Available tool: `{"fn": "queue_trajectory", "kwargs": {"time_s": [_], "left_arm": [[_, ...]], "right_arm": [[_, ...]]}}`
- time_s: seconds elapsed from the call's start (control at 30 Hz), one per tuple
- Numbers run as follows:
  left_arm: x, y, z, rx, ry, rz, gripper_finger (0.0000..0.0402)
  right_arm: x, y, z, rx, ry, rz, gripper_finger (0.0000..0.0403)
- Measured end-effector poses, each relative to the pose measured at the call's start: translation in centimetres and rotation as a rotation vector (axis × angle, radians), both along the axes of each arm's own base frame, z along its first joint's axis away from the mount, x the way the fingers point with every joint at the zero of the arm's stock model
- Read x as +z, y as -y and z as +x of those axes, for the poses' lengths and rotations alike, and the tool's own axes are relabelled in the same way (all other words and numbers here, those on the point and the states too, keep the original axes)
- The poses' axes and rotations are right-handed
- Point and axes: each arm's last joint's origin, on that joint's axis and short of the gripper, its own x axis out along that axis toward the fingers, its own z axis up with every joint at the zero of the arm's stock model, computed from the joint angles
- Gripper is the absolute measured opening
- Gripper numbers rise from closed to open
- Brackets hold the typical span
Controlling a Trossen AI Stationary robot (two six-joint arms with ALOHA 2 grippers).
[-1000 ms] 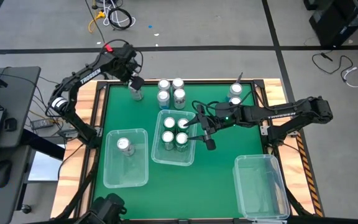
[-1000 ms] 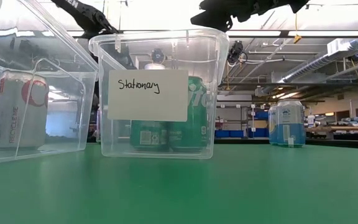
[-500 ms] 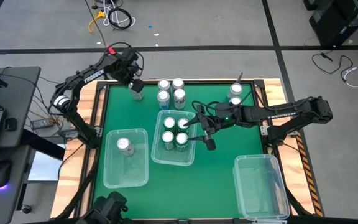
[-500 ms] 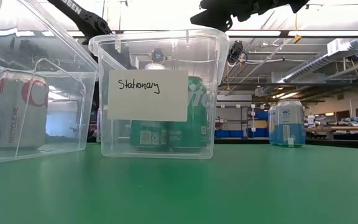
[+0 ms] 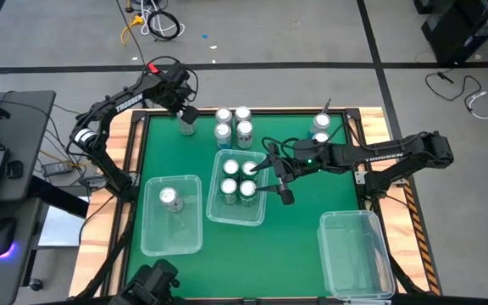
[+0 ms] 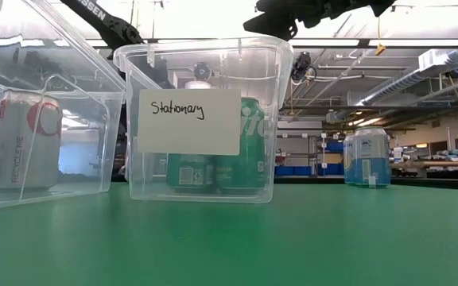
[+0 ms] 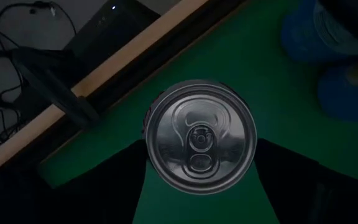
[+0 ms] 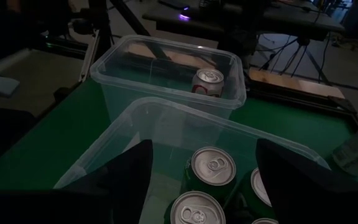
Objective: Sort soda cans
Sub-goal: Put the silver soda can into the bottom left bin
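A silver-topped soda can (image 7: 201,124) stands upright on the green table near its far left corner. My left gripper (image 5: 185,119) points down over it, open, with one finger (image 7: 120,183) on each side of the can; I cannot tell if they touch it. My right gripper (image 5: 272,178) hangs open and empty above the right rim of the middle bin (image 5: 214,212), which holds several green cans (image 8: 211,167). The left bin (image 5: 146,241) holds one white can (image 5: 170,198). Four cans (image 5: 232,124) stand at the far middle, and two blue cans (image 5: 321,127) at the far right.
An empty clear bin (image 5: 356,254) sits at the near right. The table's wooden rim (image 7: 123,59) runs close behind the left can. The middle bin carries a white label (image 6: 189,121). A laptop and cables lie off the table on the left.
My left gripper has sunk a little lower over the far-left can, its fingers still apart.
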Motion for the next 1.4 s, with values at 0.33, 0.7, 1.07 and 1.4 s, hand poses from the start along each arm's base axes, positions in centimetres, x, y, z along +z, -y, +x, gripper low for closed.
{"fn": "queue_trajectory", "kwargs": {"time_s": [0.33, 0.7, 1.07, 1.4], "left_arm": [[-1.1, 0.5, 0.0, -0.02, 0.001, -0.04, 0.0294], [-1.1, 0.5, 0.2, -0.026, 0.004, -0.027, 0.0282], [1.8, 0.3, 0.6, -0.077, -0.011, -0.038, 0.0218], [2.0, 1.6, 0.5, -0.112, -0.076, -0.105, 0.0218]], "right_arm": [[0.0, 0.0, 0.0, 0.0, -0.001, 0.0, 0.0273], [0.0, 0.0, 0.0, 0.0, 0.0, -0.002, 0.0274], [0.0, 0.0, 0.0, 0.001, 0.0, -0.002, 0.0275], [0.0, 0.0, 0.0, 0.001, -0.002, -0.003, 0.027]]}}
